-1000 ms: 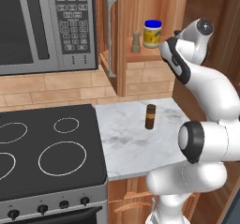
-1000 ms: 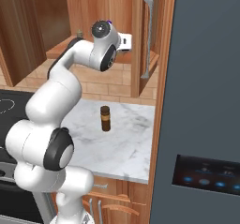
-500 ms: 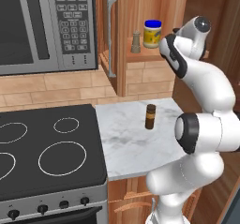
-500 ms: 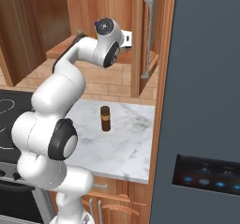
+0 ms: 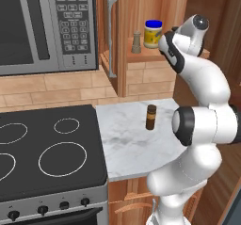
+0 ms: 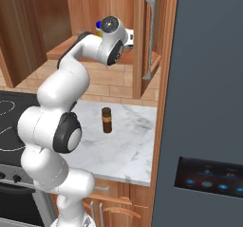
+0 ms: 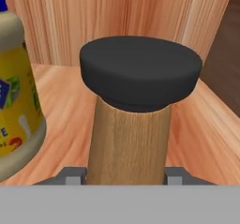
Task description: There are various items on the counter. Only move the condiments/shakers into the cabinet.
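Observation:
My gripper [image 7: 124, 174] is inside the cabinet [image 5: 141, 55], shut on the tan shaker [image 7: 129, 138] with the dark top, one fingertip [image 7: 72, 175] on each side of it. Whether the shaker's base touches the plank shelf is hidden. The yellow blue-lidded jar [image 7: 16, 110] stands just to its left on the shelf; from the base it shows as the jar [image 5: 153, 34] with the small beige shaker [image 5: 136, 43] beside it. The dark brown tan-banded cylinder [image 5: 150, 117] stands upright on the marbled counter [image 5: 127, 144], also seen as the cylinder [image 6: 107, 120].
The cabinet door with its long silver handle [image 5: 111, 36] stands open to the left of the shelf. A grey microwave [image 5: 42, 26] hangs above the black stovetop [image 5: 47, 148]. A tall dark fridge [image 6: 209, 102] walls off the counter's right side.
The arm has stretched further up and into the cabinet, bringing the hand over the shelf next to the yellow jar. The cylinder on the counter has not moved.

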Robot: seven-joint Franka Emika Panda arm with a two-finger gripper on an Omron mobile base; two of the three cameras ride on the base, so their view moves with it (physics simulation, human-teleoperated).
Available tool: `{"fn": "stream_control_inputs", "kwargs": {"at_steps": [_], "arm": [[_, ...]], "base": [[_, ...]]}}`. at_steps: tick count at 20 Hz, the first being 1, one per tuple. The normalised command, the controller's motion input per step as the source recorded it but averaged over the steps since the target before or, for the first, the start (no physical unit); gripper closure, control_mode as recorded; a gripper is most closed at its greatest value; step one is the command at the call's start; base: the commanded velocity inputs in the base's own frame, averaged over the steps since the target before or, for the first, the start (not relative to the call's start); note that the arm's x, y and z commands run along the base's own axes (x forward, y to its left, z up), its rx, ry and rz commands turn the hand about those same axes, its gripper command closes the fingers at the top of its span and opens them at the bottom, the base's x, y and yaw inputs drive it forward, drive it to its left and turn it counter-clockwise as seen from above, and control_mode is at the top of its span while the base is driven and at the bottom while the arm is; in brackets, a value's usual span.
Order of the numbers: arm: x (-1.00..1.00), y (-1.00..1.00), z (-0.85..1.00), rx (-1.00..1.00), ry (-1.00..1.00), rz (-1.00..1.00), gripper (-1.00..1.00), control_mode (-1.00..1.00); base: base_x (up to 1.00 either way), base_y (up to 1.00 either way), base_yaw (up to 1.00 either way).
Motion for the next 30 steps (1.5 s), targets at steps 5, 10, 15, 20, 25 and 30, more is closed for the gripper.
{"fn": "stream_control_inputs", "kwargs": {"at_steps": [5, 10, 15, 20, 25, 30], "arm": [[-0.05, 0.0, 0.0, 0.0, 0.0, 0.0, -1.0, -1.0], [-0.59, 0.02, 0.0, 0.0, -0.03, 0.0, -1.0, -1.0], [-0.98, 0.08, 0.0, 0.0, -0.13, 0.0, -1.0, -1.0], [-1.0, 0.2, -0.08, 0.0, -0.14, 0.0, -1.0, -1.0], [-1.0, 0.35, -0.22, 0.0, -0.12, 0.0, -1.0, -1.0], [-1.0, 0.49, -0.4, 0.0, -0.13, 0.0, -1.0, -1.0]], "base": [[0.0, 0.0, 0.0], [0.0, 0.0, 0.0], [0.0, 0.0, 0.0], [0.0, 0.0, 0.0], [0.0, 0.0, 0.0], [0.0, 0.0, 0.0]]}}
